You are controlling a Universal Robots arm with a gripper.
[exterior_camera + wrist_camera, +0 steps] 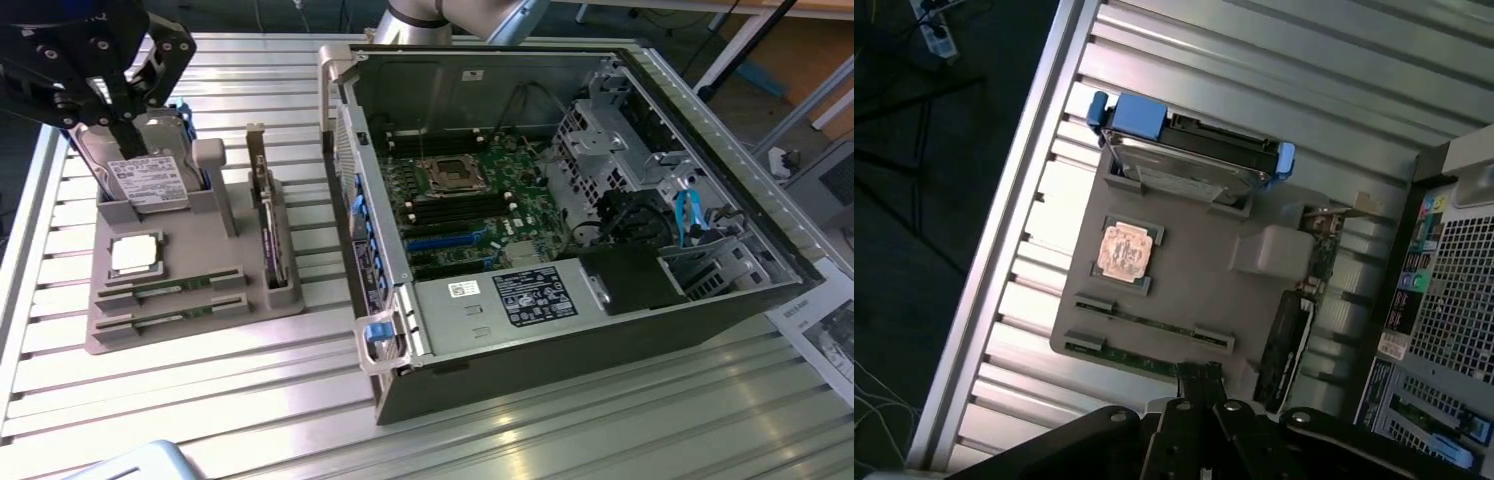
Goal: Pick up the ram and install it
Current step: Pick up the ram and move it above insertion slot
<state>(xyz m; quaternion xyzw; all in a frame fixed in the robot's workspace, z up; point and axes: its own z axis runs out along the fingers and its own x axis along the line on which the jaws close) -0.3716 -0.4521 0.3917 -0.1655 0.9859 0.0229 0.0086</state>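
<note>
Fingers [1189,380], pressed together and empty, hover above the tray [200,245] where the ram [174,287] lies untouched: approach step, grasping calls for spreading them astride it.

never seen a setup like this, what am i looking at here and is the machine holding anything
This is a robot arm working beside an open desktop computer. One picture comes from a camera off the arm that looks over the whole bench. The other comes from a camera on the arm's wrist, looking down past its gripper.

On the slatted metal table sits a grey tray of parts: a hard drive, a square processor, two green ram sticks side by side, and a dark expansion card on edge. On the exterior view's right is the computer case, its side open and the motherboard showing.

The gripper is shut above the tray and appears to hold nothing. Both ram sticks lie in the tray.
</note>
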